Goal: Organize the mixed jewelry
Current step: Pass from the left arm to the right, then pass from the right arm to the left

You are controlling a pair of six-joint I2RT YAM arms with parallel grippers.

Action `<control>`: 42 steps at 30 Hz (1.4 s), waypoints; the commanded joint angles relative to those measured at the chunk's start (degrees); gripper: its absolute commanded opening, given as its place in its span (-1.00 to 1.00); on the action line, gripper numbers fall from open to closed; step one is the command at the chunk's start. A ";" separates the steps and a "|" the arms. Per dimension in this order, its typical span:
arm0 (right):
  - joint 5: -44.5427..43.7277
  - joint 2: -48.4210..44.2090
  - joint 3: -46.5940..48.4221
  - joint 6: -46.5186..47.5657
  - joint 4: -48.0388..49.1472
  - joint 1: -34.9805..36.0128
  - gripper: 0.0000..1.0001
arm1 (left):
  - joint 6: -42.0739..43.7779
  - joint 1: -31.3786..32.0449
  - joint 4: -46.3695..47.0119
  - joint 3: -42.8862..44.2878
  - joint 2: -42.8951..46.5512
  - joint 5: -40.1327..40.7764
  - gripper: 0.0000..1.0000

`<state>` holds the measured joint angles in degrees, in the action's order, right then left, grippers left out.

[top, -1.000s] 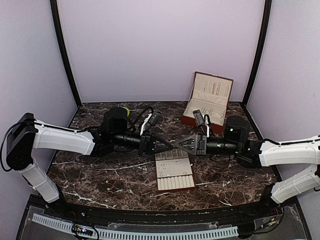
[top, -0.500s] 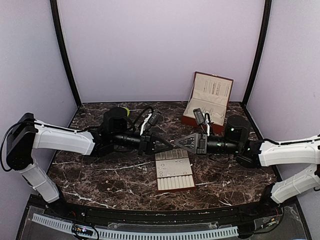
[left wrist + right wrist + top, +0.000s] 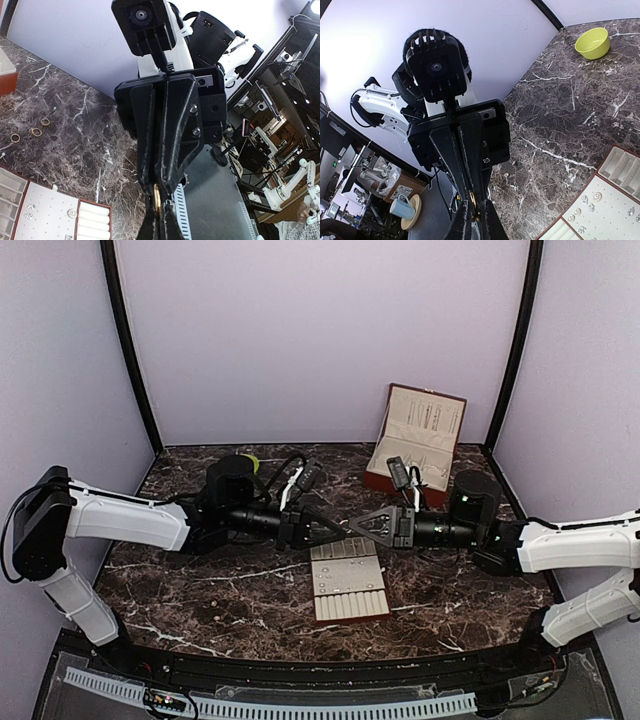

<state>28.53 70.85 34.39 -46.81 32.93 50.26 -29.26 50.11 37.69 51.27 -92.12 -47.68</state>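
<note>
Gold ring (image 3: pixel 157 196): in the air above the far end of the beige tray (image 3: pixel 350 610), where both arms meet.
Left fingers (image 3: pixel 322 530): almost closed, the tips pinch the ring.
Right fingers (image 3: pixel 176 135): also narrow, pressed on it from the opposite side.
Handling: probably light, stiff and slippery; best to grip across the band.
Loose rings (image 3: pixel 35 131): on the worktop (image 3: pixel 75 125).

Free tabletop (image 3: pixel 200 585) flanking tray (image 3: pixel 352 608); jewelry box (image 3: pixel 420 440) at far right.

Gold ring (image 3: pixel 474 201) between left tool (image 3: pixel 469 193) and right tool (image 3: pixel 473 214)
</note>
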 commanded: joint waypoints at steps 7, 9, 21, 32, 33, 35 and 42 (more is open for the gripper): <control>-4.18 -2.46 1.78 3.65 -5.94 -0.38 -0.92 | 0.92 0.03 -0.82 -0.66 2.87 1.18 -0.18; -5.17 -3.69 2.23 4.83 -9.99 -0.43 -0.92 | 2.09 -0.12 -2.45 -1.03 3.85 2.39 -0.01; -14.32 -13.62 2.10 5.89 -39.31 1.13 -0.92 | 12.99 -7.55 -25.28 1.87 11.58 12.36 0.28; -18.80 -11.75 2.58 4.50 -35.47 3.94 -0.91 | 8.21 -4.63 -20.61 3.53 7.81 11.28 0.30; -19.03 -10.70 3.13 4.87 -35.14 4.27 -0.91 | 7.16 -3.81 -19.89 4.38 6.00 11.16 0.30; -19.17 -9.23 4.07 5.65 -34.24 4.76 -0.91 | 4.62 -2.18 -17.87 5.24 3.30 9.77 0.30; -18.87 -6.34 6.22 7.87 -33.19 5.90 -0.91 | -0.29 -0.53 -14.72 7.33 -3.30 5.49 0.28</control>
<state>10.31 63.94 38.15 -40.82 -3.49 55.33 -26.20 49.30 20.10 55.72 -93.76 -39.09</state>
